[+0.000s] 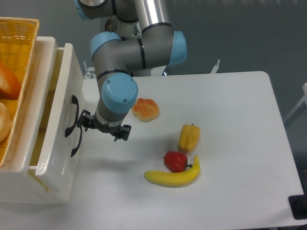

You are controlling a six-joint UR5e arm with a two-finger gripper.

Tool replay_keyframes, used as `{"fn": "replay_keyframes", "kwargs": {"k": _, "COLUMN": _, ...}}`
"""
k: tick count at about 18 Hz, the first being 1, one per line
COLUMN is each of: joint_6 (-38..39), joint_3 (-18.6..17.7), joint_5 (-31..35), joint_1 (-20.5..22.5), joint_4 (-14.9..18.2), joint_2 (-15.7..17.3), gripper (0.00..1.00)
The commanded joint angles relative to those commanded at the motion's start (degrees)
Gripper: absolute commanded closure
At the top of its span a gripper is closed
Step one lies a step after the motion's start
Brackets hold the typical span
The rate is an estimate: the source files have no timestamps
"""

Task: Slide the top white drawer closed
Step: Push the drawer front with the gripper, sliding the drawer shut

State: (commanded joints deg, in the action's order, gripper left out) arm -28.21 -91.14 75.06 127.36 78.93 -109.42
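The top white drawer (60,103) stands pulled out from the cabinet on the left, its cream interior open to view. Its black curved handle (71,115) is on the front face, and a second like handle (76,141) shows just beside it. My gripper (103,126) points down right next to the drawer front, just right of the handles. Its fingers show below the blue wrist and stand open, but I cannot tell whether they touch the front.
An orange wicker basket (17,33) with bread-like items sits on top of the cabinet. On the white table (240,120) lie a bread roll (145,109), a yellow pepper (189,137), a red pepper (175,161) and a banana (173,177).
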Motion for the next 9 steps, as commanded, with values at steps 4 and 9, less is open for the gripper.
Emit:
{"fn": "replay_keyframes", "kwargs": {"k": 4, "joint_6": 0.2, "joint_3": -0.1, "joint_5": 0.0, "joint_1": -0.2, "joint_4": 0.0, "joint_2": -0.1, "gripper": 0.00}}
{"fn": "replay_keyframes", "kwargs": {"k": 9, "joint_6": 0.1, "joint_3": -0.2, "joint_5": -0.1, "joint_1": -0.4, "joint_4": 0.0, "joint_2": 0.0, "gripper": 0.00}}
